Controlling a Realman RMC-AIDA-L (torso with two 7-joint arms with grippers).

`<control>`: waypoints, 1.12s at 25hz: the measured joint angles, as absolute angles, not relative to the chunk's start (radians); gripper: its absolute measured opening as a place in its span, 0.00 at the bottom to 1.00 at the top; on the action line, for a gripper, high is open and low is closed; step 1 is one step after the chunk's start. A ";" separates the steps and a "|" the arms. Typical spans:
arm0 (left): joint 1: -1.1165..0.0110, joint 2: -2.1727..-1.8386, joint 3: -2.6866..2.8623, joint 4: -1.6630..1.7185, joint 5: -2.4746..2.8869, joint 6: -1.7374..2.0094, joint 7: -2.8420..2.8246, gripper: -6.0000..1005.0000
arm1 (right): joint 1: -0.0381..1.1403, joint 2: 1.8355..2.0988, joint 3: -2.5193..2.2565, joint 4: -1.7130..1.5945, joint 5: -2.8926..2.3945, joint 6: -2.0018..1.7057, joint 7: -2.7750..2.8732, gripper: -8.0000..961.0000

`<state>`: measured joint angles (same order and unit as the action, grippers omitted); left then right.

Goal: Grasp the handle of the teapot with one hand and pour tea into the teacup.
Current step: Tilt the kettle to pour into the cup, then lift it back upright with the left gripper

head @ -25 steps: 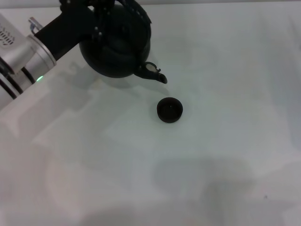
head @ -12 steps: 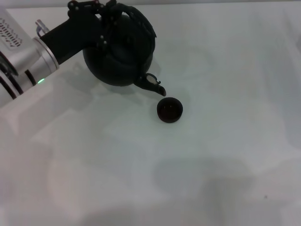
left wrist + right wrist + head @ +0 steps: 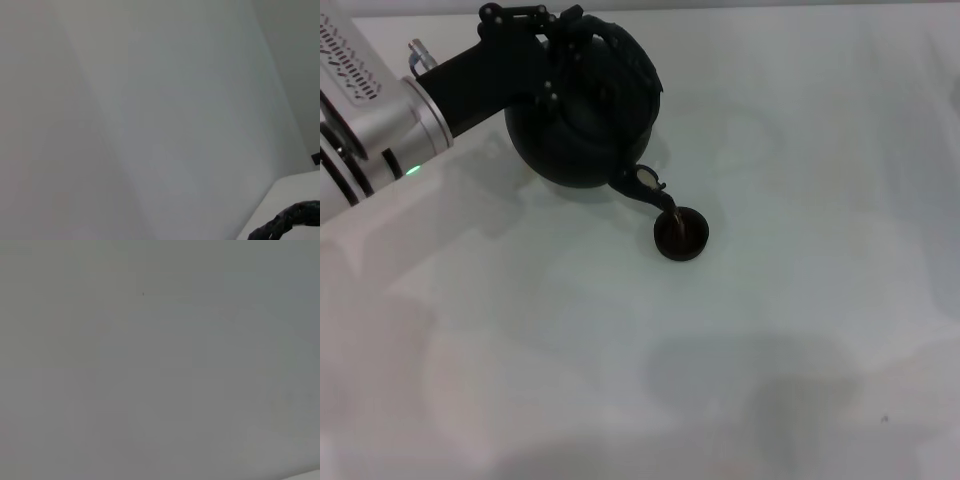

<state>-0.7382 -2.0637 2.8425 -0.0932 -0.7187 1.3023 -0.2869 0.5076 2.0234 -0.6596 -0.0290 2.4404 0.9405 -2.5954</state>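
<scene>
In the head view the large round black teapot point(image 3: 582, 105) hangs tilted above the white table, its short spout point(image 3: 653, 188) pointing down at the small dark teacup point(image 3: 681, 233). A thin brownish stream of tea runs from the spout into the cup. My left gripper point(image 3: 552, 38) is shut on the handle point(image 3: 600, 30) over the pot's top and holds the pot off the table. In the left wrist view only a bit of the dark wrapped handle point(image 3: 287, 226) shows at the edge. My right gripper is out of view.
The white table point(image 3: 770, 350) spreads around the cup. My left arm's silver forearm point(image 3: 365, 110) reaches in from the near left. The right wrist view shows only a plain grey surface.
My left gripper has moved the teapot right and toward the cup and tipped it further. The spout has come down over the cup and tea now flows.
</scene>
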 joint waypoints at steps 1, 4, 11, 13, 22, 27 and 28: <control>-0.740 -2.064 2.842 -0.093 -0.714 1.302 -0.287 0.13 | 0.508 2.023 -0.660 -0.029 2.440 0.940 -2.595 0.88; -0.745 -2.063 2.842 -0.094 -0.701 1.302 -0.287 0.13 | 0.508 2.023 -0.660 -0.029 2.440 0.940 -2.595 0.88; -0.755 -2.064 2.842 -0.094 -0.683 1.297 -0.282 0.13 | 0.508 2.023 -0.660 -0.029 2.440 0.940 -2.595 0.88; -0.757 -2.065 2.842 -0.094 -0.681 1.286 -0.275 0.13 | 0.508 2.023 -0.660 -0.029 2.441 0.940 -2.595 0.88; -0.760 -2.069 2.842 -0.092 -0.681 1.257 -0.248 0.13 | 0.508 2.023 -0.660 -0.029 2.439 0.940 -2.584 0.88; -0.762 -2.069 2.842 -0.093 -0.680 1.256 -0.248 0.13 | 0.508 2.023 -0.660 -0.029 2.439 0.941 -2.584 0.88; -0.762 -2.069 2.842 -0.093 -0.679 1.256 -0.247 0.13 | 0.508 2.023 -0.660 -0.029 2.439 0.942 -2.583 0.88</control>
